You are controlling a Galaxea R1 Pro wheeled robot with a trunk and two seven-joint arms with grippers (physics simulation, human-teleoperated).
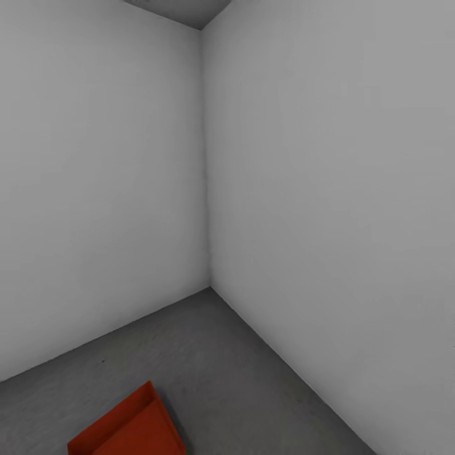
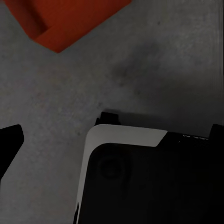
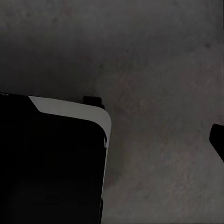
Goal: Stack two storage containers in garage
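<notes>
Orange-red container on garage floor, corner aimed twd wall corner, long axis unclear, grippers' state can't tell

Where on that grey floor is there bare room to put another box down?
The dark grey concrete floor lies bare from the orange-red rectangular bin up to the corner where the two pale grey walls meet, and along the right-hand wall. The only occupied patch is the bin's, at the head view's bottom edge.

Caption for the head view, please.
An orange-red storage container sits on the dark grey concrete floor near a corner of pale grey walls.
</notes>
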